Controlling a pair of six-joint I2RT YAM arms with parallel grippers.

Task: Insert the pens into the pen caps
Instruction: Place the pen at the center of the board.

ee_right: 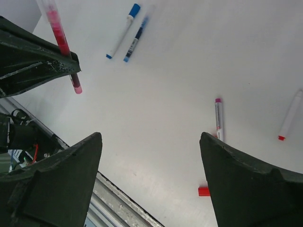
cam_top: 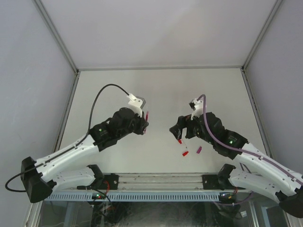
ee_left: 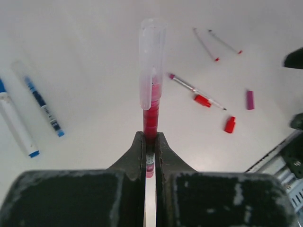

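My left gripper [ee_left: 150, 142] is shut on a red pen [ee_left: 152, 111] that points away from it, with a clear cap [ee_left: 151, 61] over its far end. From above, this pen [cam_top: 147, 115] sticks out of the left gripper [cam_top: 144, 125] above the table. My right gripper [ee_right: 150, 137] stands open and holds nothing, facing the left one [cam_top: 178, 130]. On the table lie a magenta pen [ee_right: 218, 118], two red caps [ee_left: 202, 100] [ee_left: 230, 125] and a magenta cap [ee_left: 250, 100]. Two blue pens [ee_left: 42, 106] lie off to the side.
Two thin red-tipped pens [ee_left: 206, 45] lie farther out on the table. A metal rail [cam_top: 161, 182] runs along the near table edge. Grey walls enclose the table [cam_top: 161, 90].
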